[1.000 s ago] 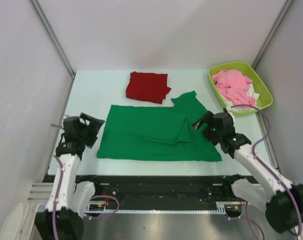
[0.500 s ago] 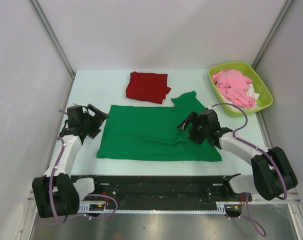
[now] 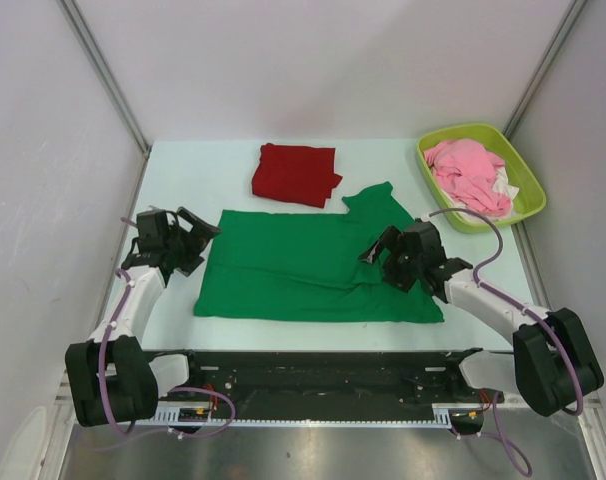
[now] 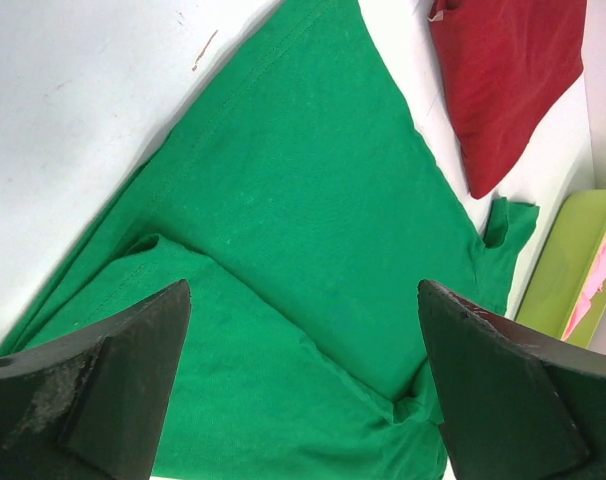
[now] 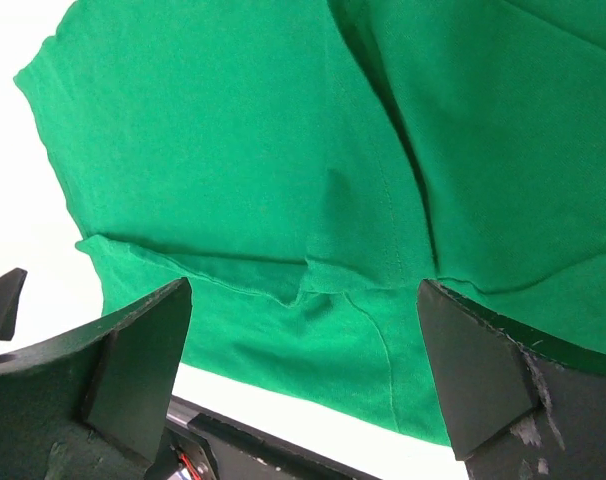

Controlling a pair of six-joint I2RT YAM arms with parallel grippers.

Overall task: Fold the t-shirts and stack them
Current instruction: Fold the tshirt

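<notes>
t-shirt [image 3: 283, 265] near gaping left hand [image 3: 200, 243], right hand [image 3: 376, 250]

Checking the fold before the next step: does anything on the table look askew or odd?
The green t-shirt is uneven on its right: one sleeve juts toward the far edge, and cloth by the right gripper is creased and doubled over.

My left arm [image 3: 133, 300] and right arm [image 3: 485, 298] are white tubes with black joints. A purple cable [image 3: 104, 350] runs along each. My fingers [image 4: 93, 390] are black, scuffed wedges.
</notes>
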